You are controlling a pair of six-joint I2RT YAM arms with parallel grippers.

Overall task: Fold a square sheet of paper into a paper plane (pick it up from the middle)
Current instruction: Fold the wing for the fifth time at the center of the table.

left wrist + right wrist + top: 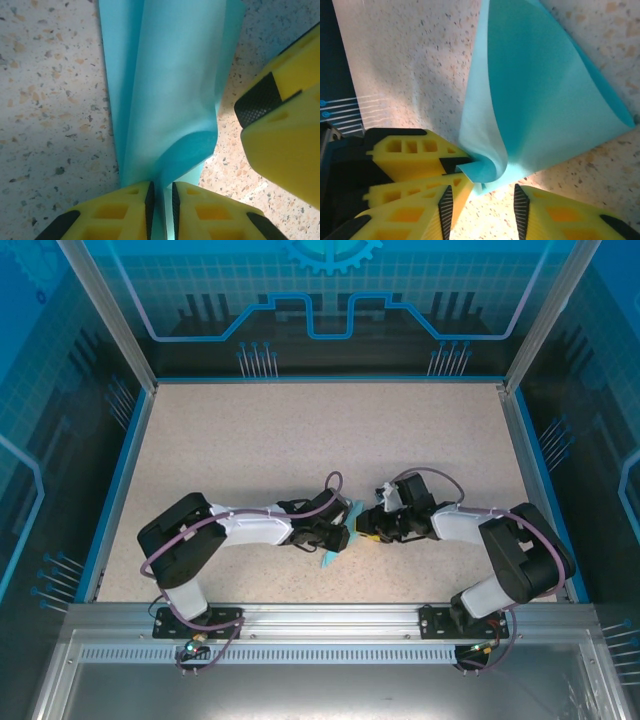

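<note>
While the left claw [162, 192] pinches one end of the blue paper [170, 85] with its jaws almost together, the right claw [482, 202] stands partly open just beside that same end, nothing caught between its pads [519, 205]. From above, the paper sits between the two claws, near the front of the speckled surface [300, 440] and about midway across it. It is already folded into a long narrow shape, with loose layers bowing apart and one flap curling near the pinch. Whether its far end rests on the surface I cannot tell.

I judge this to be a middle fold, with the wings not yet set. The next move calls for the right claw to close on the curling flap close to the crease and flatten it. Meanwhile the left should hold firm, since a thin sheet skews easily.
</note>
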